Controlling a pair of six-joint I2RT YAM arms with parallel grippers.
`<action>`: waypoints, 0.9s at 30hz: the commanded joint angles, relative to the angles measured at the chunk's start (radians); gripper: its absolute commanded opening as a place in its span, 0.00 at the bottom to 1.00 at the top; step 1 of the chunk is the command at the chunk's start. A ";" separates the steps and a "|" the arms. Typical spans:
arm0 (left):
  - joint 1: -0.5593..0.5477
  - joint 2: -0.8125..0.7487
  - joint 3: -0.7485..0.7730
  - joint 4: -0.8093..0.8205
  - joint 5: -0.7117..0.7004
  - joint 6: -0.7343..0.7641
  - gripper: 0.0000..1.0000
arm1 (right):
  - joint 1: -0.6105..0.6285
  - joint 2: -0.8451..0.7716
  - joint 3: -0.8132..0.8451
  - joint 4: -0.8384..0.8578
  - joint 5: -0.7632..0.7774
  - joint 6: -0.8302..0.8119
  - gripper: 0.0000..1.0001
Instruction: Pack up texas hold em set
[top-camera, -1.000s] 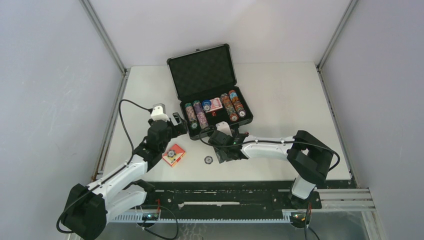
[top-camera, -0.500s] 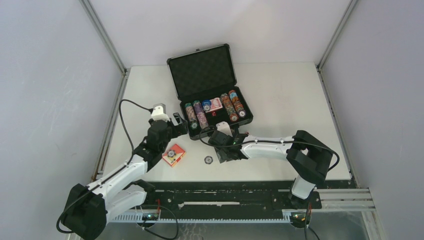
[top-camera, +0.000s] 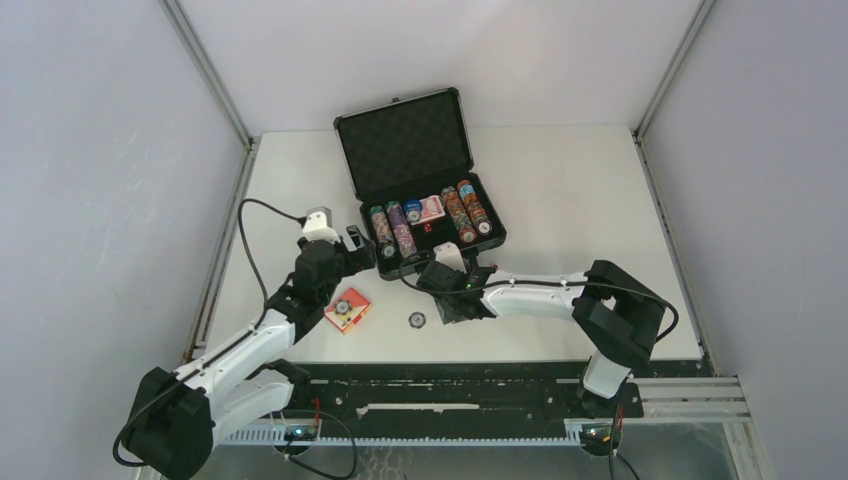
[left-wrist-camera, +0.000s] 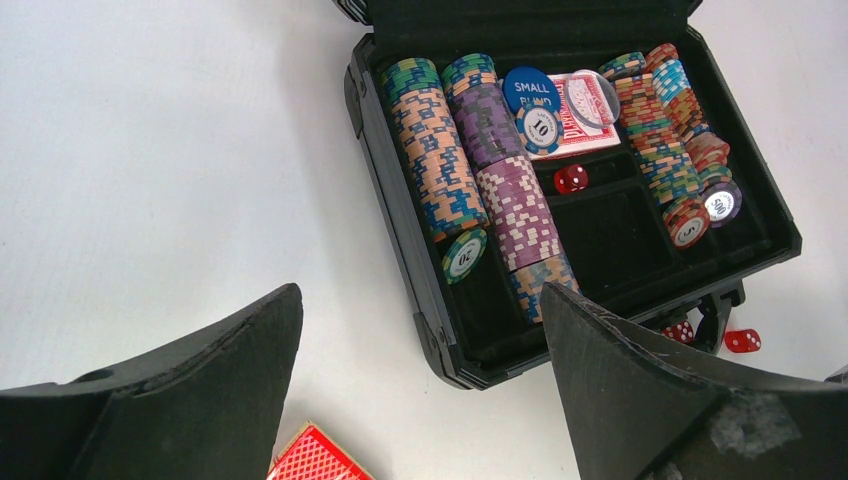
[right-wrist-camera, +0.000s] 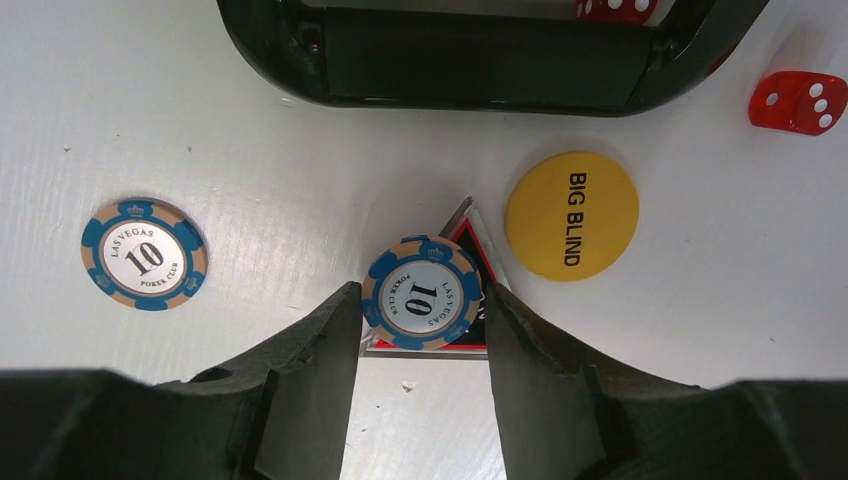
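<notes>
Your right gripper (right-wrist-camera: 421, 300) straddles the blue ten chip (right-wrist-camera: 422, 290), which lies flat near the middle of the wrist view, just short of the case handle (right-wrist-camera: 480, 70). Its fingers (right-wrist-camera: 310, 370) sit tight beside the rim; whether they pinch it you cannot tell.

White table (top-camera: 570, 180): briefcase (top-camera: 405, 150), chips (right-wrist-camera: 145, 253), dice (right-wrist-camera: 797, 102).

Left wrist view: red card box (left-wrist-camera: 316, 458) cut off at 6 o'clock; case (left-wrist-camera: 395, 200) lid cropped at 12 o'clock. Right wrist view: blue chip (right-wrist-camera: 423, 292) hides most of a red-black triangular piece (right-wrist-camera: 468, 230), unidentifiable; die (right-wrist-camera: 614, 8) cropped at 12 o'clock.
</notes>
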 joint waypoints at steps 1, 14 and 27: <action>-0.004 -0.006 0.020 0.030 0.013 -0.010 0.93 | -0.002 0.016 0.031 0.005 0.011 0.024 0.56; -0.006 -0.006 0.019 0.029 0.013 -0.012 0.93 | 0.000 0.030 0.031 -0.001 0.019 0.029 0.50; -0.005 -0.003 0.020 0.030 0.011 -0.011 0.93 | 0.001 -0.022 0.032 0.005 0.022 0.021 0.42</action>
